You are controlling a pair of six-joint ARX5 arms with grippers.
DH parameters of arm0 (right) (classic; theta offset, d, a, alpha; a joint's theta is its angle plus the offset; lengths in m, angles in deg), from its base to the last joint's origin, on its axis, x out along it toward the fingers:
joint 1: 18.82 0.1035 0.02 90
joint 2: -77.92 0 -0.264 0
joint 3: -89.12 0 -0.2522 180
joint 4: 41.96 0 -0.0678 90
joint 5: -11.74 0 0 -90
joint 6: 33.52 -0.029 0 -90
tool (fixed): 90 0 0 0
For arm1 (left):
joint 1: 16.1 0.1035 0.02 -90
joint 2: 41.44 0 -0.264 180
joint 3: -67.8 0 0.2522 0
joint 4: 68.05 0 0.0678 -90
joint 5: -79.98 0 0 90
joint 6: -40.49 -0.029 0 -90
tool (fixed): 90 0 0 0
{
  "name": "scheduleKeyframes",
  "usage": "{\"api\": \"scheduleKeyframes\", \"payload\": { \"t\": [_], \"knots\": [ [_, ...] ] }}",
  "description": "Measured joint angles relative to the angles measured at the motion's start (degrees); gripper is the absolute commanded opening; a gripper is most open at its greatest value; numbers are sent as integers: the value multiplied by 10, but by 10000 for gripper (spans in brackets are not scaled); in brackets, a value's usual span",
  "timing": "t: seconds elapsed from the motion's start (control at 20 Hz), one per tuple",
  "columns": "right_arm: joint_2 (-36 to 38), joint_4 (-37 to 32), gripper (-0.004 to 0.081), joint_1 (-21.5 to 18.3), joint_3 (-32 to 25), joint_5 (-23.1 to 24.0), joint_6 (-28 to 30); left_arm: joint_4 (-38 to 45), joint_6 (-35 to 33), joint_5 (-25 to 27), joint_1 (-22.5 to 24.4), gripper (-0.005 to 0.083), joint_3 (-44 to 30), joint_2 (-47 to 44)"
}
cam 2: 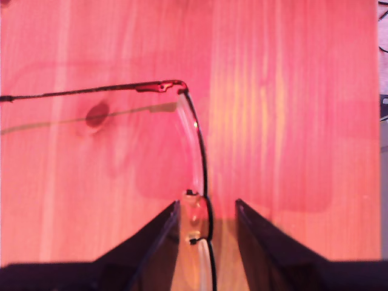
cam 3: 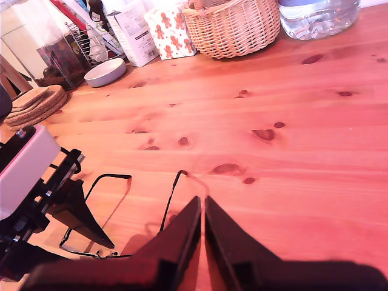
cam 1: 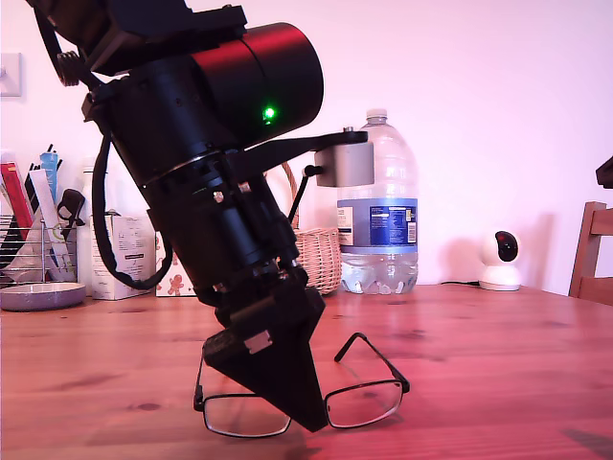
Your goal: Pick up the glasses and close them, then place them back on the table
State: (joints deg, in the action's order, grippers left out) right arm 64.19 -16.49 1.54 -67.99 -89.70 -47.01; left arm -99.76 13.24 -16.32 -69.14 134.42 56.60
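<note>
The exterior view is showing, from its left to its right, a wire rack (cam 1: pixel 29 240) with tools, a white carton (cam 1: pixel 124 254), a woven wicker basket (cam 1: pixel 321 257), a big clear plastic water bottle (cam 1: pixel 378 216) and a small white camera (cam 1: pixel 500 261), all standing at the back of the reddish-brown wooden table (cam 1: pixel 498 364).

In front, the thin black metal-framed glasses (cam 1: pixel 369 398) are lying on the table with both temple arms unfolded. My first gripper (cam 2: pixel 207 233) is standing over the frame's middle with its jaws spread, and the frame front is passing between them near the bridge; I cannot tell if they are touching it.

My second gripper (cam 3: pixel 203 227) is hovering near one temple tip, its jaws pressed almost together and holding nothing.

I am judging the glasses as very light, thin and slippery, with fragile lenses. Taking hold at the bridge or rim seems safest, and gently.
</note>
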Motion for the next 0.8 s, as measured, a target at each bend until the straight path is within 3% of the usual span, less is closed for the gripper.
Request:
{"api": "scheduleKeyframes", "payload": {
  "t": [0.15,0.35,0.6,0.8],
  "knots": [
    [0,0,-13,0,0,0,0,-4,0,0,0,161,0,0],
    [0,0,-13,0,0,0,0,-7,0,-9,0,138,0,0],
    [0,0,-13,0,0,0,0,-3,0,-22,0,18,0,0],
    [0,0,-13,0,0,0,0,-4,0,-23,0,-1,0,0]
  ]
}}
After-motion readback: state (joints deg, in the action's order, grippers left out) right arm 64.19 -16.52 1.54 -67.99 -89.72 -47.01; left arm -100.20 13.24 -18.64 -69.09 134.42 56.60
